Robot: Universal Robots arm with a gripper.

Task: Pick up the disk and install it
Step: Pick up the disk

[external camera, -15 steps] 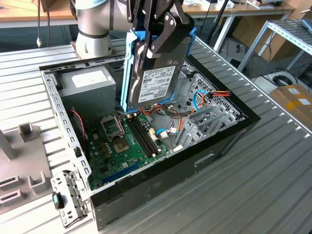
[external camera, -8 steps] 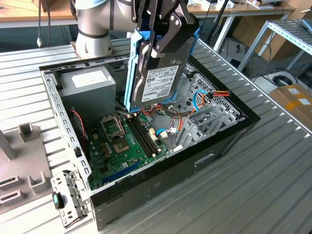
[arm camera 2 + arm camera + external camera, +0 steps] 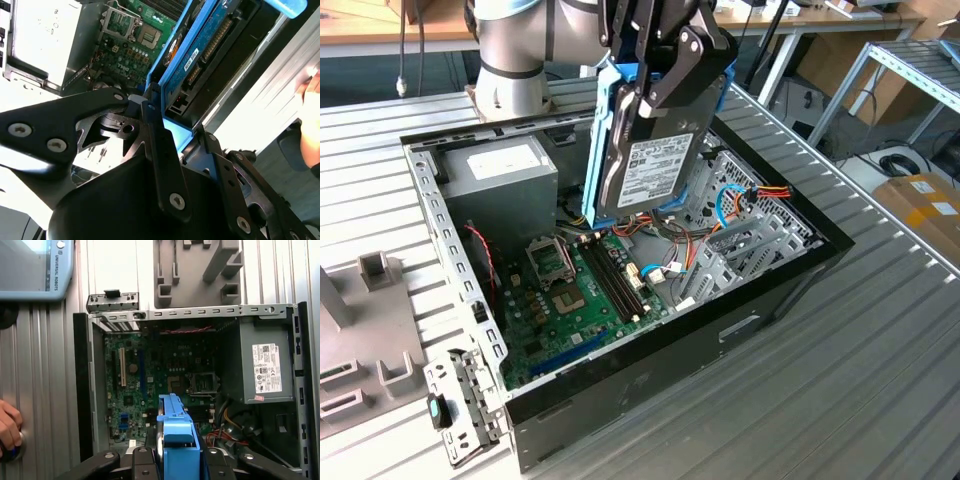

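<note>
The disk [image 3: 655,150], a dark grey drive with a white label in a bright blue carrier, hangs upright and tilted above the open computer case [image 3: 780,290]. My gripper [image 3: 660,75] is shut on its upper part. The disk's lower end hovers over the motherboard [image 3: 570,300], beside the metal drive cage [image 3: 750,220]. In the second wrist view the disk [image 3: 200,55] sits clamped between the black fingers of the gripper [image 3: 180,130]. The first wrist view has the blue carrier [image 3: 176,440] edge-on in the gripper [image 3: 175,460], above the case interior.
A grey power supply [image 3: 505,170] fills the case's far corner, with loose cables [image 3: 740,195] near the cage. A grey fixture [image 3: 360,330] and a metal bracket [image 3: 460,400] lie at the exterior view's left. A person's hand [image 3: 7,432] rests on the slatted table beside the case.
</note>
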